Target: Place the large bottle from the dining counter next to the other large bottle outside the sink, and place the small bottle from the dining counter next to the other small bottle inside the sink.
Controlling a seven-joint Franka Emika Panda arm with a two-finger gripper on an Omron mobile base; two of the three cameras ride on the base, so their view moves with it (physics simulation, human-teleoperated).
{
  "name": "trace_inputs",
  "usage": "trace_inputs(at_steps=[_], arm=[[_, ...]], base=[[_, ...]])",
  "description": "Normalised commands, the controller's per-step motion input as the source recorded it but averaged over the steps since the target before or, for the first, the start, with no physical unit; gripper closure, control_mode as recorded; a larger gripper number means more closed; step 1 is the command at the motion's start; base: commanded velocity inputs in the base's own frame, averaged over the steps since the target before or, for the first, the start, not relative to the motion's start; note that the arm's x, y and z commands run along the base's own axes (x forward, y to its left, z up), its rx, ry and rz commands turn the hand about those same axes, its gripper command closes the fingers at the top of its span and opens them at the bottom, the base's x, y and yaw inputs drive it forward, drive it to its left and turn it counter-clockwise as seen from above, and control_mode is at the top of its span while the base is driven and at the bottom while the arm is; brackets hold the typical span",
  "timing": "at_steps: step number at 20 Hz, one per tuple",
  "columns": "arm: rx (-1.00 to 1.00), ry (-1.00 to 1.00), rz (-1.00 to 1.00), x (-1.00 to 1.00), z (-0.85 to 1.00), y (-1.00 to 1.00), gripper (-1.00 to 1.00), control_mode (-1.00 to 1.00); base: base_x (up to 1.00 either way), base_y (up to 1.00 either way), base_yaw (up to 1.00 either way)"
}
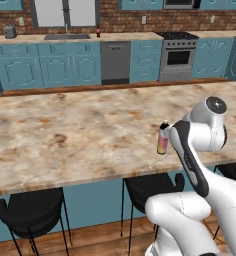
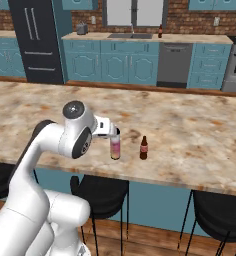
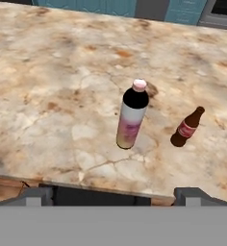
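Observation:
The large bottle (image 3: 132, 115), white-capped and fading pink to yellow, stands upright on the dining counter (image 1: 65, 135) near its front edge. Just to its right stands the small bottle (image 3: 186, 127), dark brown with a red label. Both also appear in the right base view, the large bottle (image 2: 115, 145) left of the small bottle (image 2: 144, 148). My gripper (image 3: 114, 198) hovers above and in front of them, open and empty, fingertips (image 3: 38, 196) wide apart. Far back, the other large bottle (image 1: 97, 32) stands beside the sink (image 1: 67, 36). The other small bottle is hidden inside the basin.
Black stools (image 1: 32, 210) line the counter's near side under its overhang. Along the back wall run teal cabinets, a dishwasher (image 1: 115, 62), a stove (image 1: 179, 55) and a toaster (image 1: 10, 31). A dark fridge (image 2: 37, 40) stands at the left.

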Motion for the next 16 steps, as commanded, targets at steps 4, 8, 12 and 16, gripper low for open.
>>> trace_inputs(at_steps=[4,8,12,16], arm=[[0.00,0.00,0.00,0.31,-0.06,-0.14,-1.00,-1.00],[0.00,0.00,-0.01,0.36,-0.04,-0.07,-1.00,-1.00],[0.00,0.00,-0.02,0.34,-0.09,-0.01,-1.00,-1.00],[0.00,0.00,-0.02,0.32,-0.11,-0.02,-1.00,-1.00]], base=[[0.00,0.00,0.00],[0.00,0.00,0.00],[0.00,0.00,0.00],[0.00,0.00,0.00]])
